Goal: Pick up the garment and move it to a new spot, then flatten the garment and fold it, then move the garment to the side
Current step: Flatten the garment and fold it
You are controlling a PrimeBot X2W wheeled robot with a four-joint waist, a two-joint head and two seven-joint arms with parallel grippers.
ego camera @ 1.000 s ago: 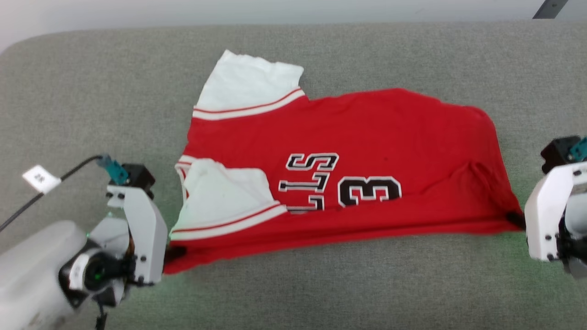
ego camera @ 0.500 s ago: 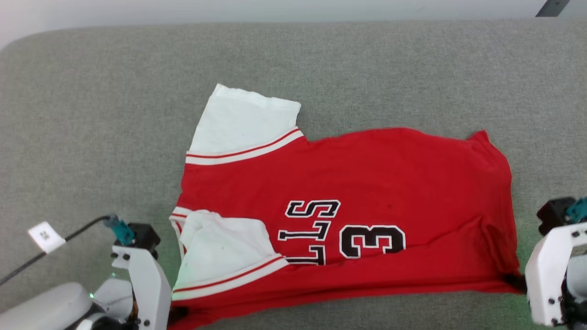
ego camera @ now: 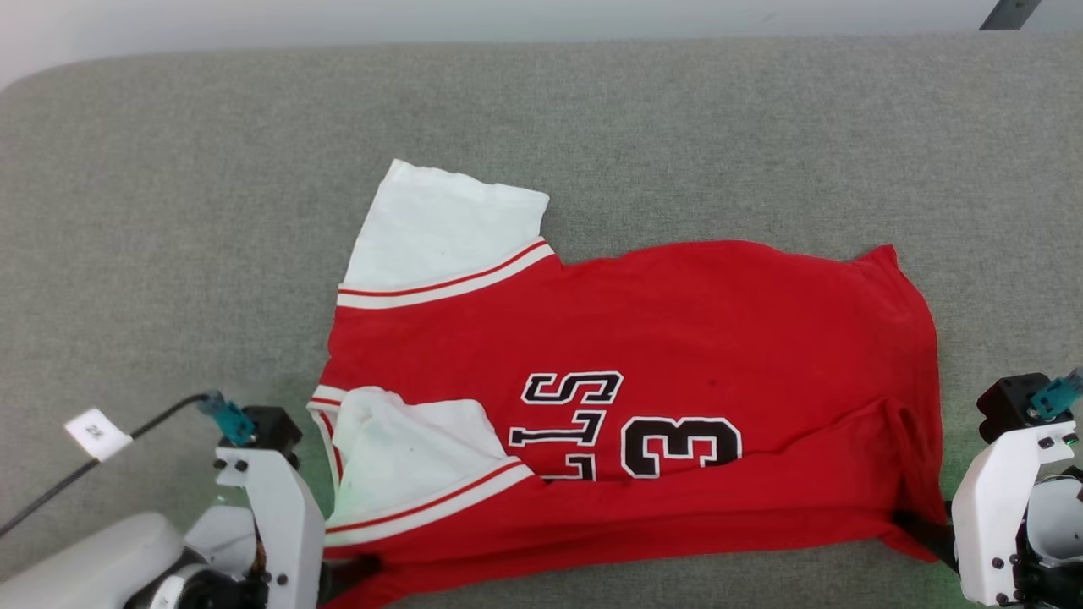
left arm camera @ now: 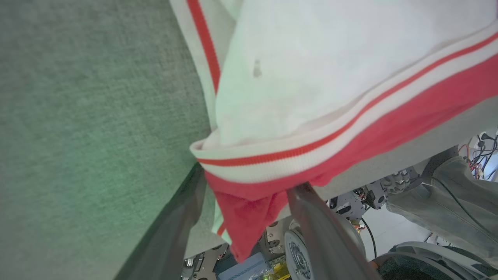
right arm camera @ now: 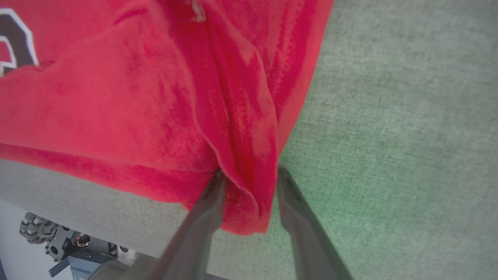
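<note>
One garment (ego camera: 643,355) lies spread on grey bench (ego camera: 169,211), lettering up, near edge mostly short of bench's near rim. Two pincers, one per near corner, likely there to stretch cloth flat. Left pincer (left arm camera: 249,179): jaws wide apart, corner loose between. Right pincer (right arm camera: 249,175): jaws partly apart, hem fold between, seemingly unclamped. Two white sleeves, both at left: far sleeve (ego camera: 448,228) flat, near sleeve (ego camera: 406,457) folded onto red.

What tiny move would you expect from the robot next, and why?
Probably drawing both tools straight back, clear of the garment. It lies on the grey surface with its near edge folded over the lettering, and the left tool and right tool each straddle a near corner with fingers apart, so the cloth looks released.
</note>
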